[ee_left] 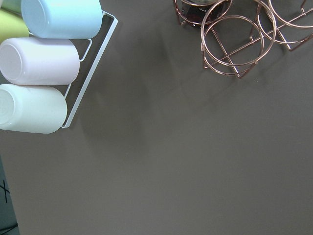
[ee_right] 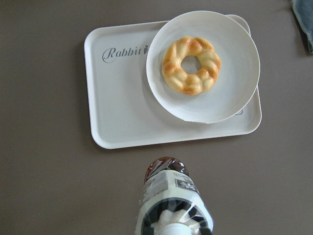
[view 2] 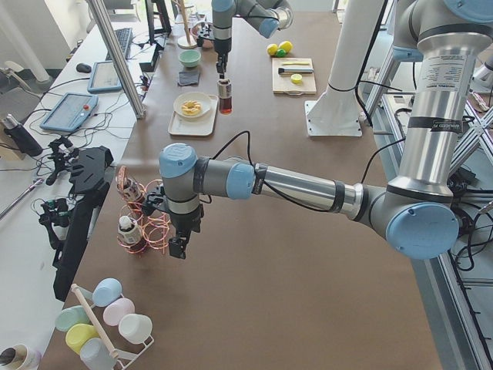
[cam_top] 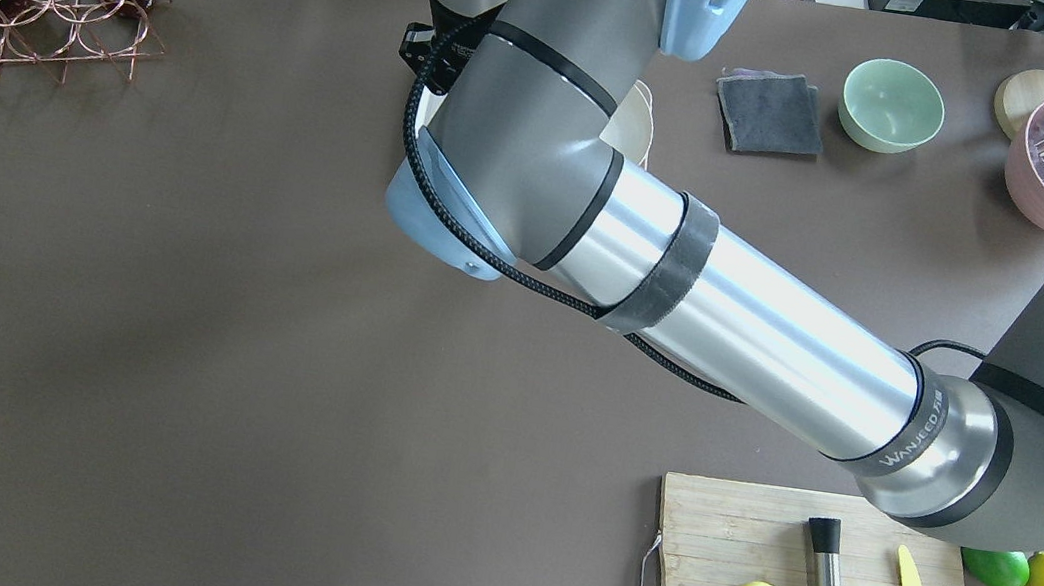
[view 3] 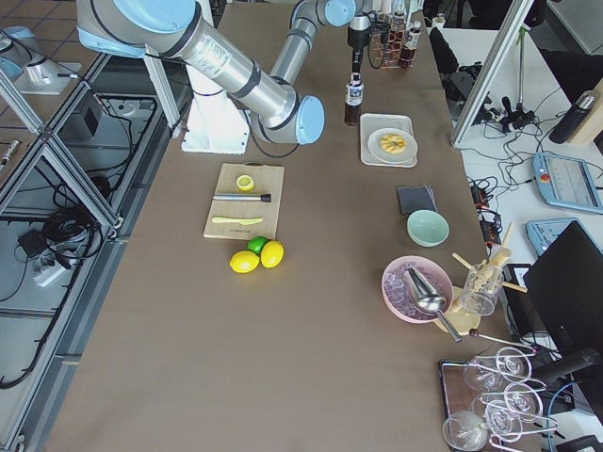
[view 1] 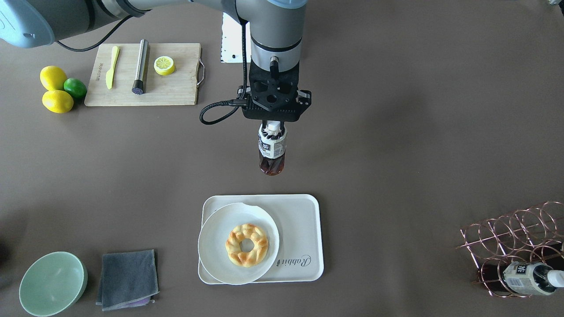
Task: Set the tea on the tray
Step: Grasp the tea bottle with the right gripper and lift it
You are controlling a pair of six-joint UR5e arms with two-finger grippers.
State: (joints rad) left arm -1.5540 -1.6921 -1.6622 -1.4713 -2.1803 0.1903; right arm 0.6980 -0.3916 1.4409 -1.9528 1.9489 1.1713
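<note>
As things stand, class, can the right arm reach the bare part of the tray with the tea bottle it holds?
Probably yes. The right gripper holds the tea bottle just short of the tray; the plate covers only one side, and nothing stands between.

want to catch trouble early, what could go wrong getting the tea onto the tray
The plate with the braided pastry ring covers much of the tray; only a strip beside it is bare, so the tea bottle could land on the plate's rim and tip. The right gripper grips the bottle at its cap, so it may swing or slip. Carried low, its base could catch the tray's raised rim.
</note>
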